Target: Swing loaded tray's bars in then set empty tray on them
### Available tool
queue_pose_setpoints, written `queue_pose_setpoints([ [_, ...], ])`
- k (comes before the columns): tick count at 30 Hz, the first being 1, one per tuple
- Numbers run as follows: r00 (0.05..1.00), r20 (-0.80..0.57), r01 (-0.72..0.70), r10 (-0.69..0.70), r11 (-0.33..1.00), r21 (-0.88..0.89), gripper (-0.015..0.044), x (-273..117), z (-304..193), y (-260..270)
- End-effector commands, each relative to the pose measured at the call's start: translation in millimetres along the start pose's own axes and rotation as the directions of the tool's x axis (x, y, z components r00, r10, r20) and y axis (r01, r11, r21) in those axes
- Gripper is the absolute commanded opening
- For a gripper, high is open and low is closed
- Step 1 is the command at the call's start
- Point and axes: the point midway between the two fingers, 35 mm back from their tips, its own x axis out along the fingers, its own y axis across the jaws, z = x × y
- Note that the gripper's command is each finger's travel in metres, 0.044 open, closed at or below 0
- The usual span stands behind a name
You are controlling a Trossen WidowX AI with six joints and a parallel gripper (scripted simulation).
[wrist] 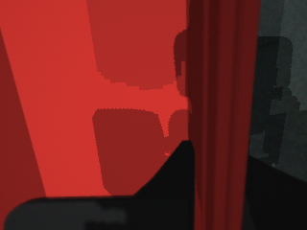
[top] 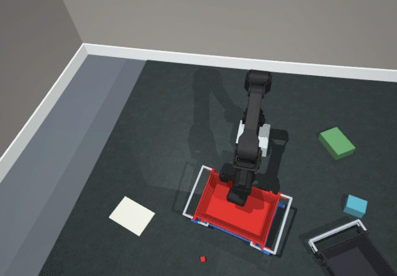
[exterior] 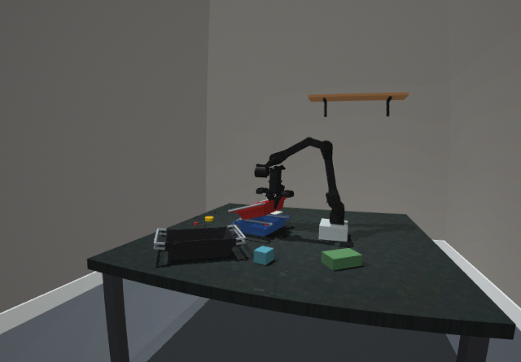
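Observation:
The empty red tray [top: 224, 213] [exterior: 253, 212] hangs tilted over the blue tray, its held side higher and its far side lower. My gripper [exterior: 275, 206] [wrist: 199, 149] is shut on the red tray's side wall nearest the arm base. The red tray's own wire bars [top: 193, 191] [top: 283, 224] stick out past its ends. The blue tray [top: 231, 232] [exterior: 258, 228] stands on the table beneath. Its wire bars [exterior: 258, 221] [exterior: 281, 215] lie across its top. Its load is mostly hidden; a small red piece [exterior: 265, 224] shows near its rim. In the exterior view a gap shows between the trays.
A black tray [top: 355, 262] [exterior: 199, 246] with wire bars stands apart. There are a cyan block [top: 355, 205] [exterior: 263, 255], a green block [top: 336, 141] [exterior: 341, 259], a cream sheet [top: 131, 216], a tiny red cube [top: 202, 259] [exterior: 195, 224] and a yellow piece [exterior: 208, 218].

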Motion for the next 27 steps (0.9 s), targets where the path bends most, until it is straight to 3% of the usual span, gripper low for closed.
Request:
queue_pose_setpoints([
  [1, 1.000, -0.002, 0.020, -0.020, 1.000, 0.004, 0.0000, 4.0, -0.3, -3.8],
  [27, 1.000, -0.002, 0.021, -0.021, 1.000, 0.004, 0.0000, 11.6, -0.4, -7.4],
])
